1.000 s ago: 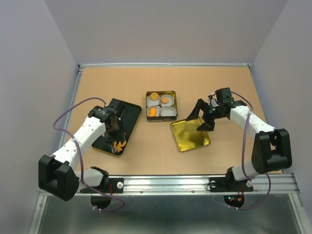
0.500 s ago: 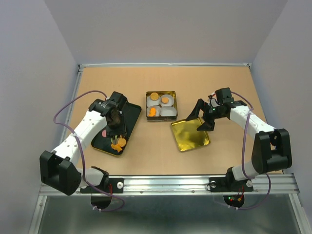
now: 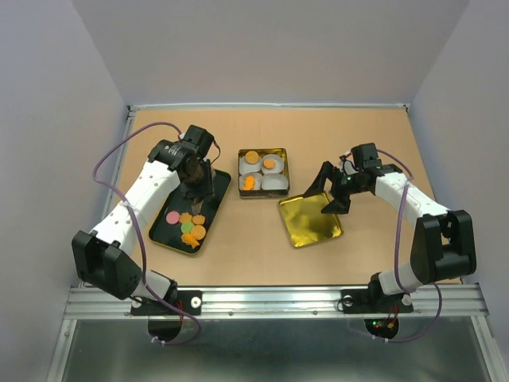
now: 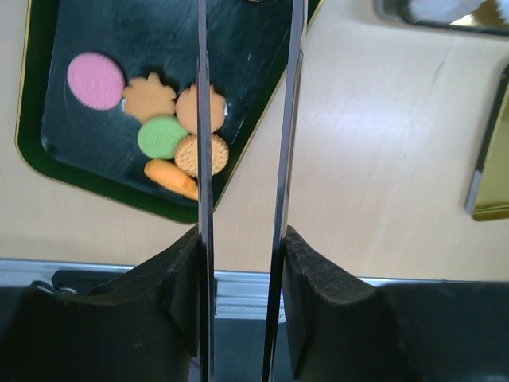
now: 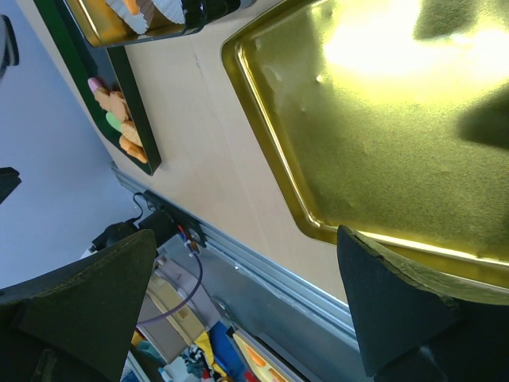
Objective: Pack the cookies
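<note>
Over the black tray [image 4: 119, 32], far end, left gripper [image 3: 196, 193] hangs w/ jaws a narrow gap apart. Can't tell if anything's pinched: tips run off the top of the wrist view, and from above they show only small and blurred. Right gripper [image 3: 326, 195] is spread wide, empty, above the gold lid [image 3: 312, 227].

Loose cookies [image 4: 162, 137] cluster at the tray's near end: pink, green, rest orange/tan, several touching. Three orange ones [image 3: 270, 165] sit in white cups [image 3: 276, 182] inside the tin [image 3: 287, 171], just right of the tray.

Step, as I read it: carry to tin, or re-pick.
- If loaded: cross level, centre over the empty near-right cup, part jaws only once close above it so the piece doesn't bounce off the rim.
- If empty: take an outlier first (pink has a free side); going into the cluster middle risks dragging neighbours.
- Right arm: leave parked, lid goes last.

Hard to make out: one orange piece half behind the finger [image 4: 203, 119]; shape of the orange bits in the near-left cup. Right wrist view is mostly lid interior + glare, tray only a sliver.
</note>
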Robot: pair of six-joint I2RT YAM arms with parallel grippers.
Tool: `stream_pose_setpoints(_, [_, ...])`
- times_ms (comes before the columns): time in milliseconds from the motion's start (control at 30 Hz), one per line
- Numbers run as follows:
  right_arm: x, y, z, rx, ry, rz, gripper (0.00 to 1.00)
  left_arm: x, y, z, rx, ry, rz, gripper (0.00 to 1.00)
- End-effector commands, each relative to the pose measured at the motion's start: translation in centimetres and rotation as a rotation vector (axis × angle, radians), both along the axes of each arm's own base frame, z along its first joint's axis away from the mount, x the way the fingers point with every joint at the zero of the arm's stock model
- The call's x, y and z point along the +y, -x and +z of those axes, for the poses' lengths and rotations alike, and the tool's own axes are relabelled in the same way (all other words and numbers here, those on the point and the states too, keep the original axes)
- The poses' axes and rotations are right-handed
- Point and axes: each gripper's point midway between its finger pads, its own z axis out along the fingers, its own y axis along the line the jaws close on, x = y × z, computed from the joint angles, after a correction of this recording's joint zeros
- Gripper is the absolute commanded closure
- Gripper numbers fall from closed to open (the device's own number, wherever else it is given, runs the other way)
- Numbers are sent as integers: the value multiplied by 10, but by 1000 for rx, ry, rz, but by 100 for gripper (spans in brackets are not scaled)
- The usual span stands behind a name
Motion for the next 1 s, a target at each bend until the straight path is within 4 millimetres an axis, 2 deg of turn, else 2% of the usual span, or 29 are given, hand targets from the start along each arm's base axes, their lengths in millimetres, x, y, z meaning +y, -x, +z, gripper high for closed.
stream_pose_setpoints(0, [3,-12,22,-95,-8,7,0,-17,-24,23,-90,27,-51,63])
stream_pose_setpoints(300, [2,-14,30,-112,-1,-15,0,-73,-51,37,-140,75,-176,64])
stream_pose_setpoints(400, [0,-13,31,-113,8,-27,0,-93,-56,35,-136,94,-220,64])
stream_pose_setpoints(600, [-3,-10,32,-113,22,-42,0,-118,-57,33,-140,125,-304,64])
stream_pose_setpoints(667, [-4,-9,31,-108,26,-47,0,-130,-51,33,-131,166,-344,64])
stream_pose_setpoints(767, [-6,-7,29,-103,35,-57,0,-145,-45,26,-122,200,-392,64])
stream_pose_setpoints(967, [-8,-3,27,-95,48,-74,0,-162,-34,4,-88,241,-438,64])
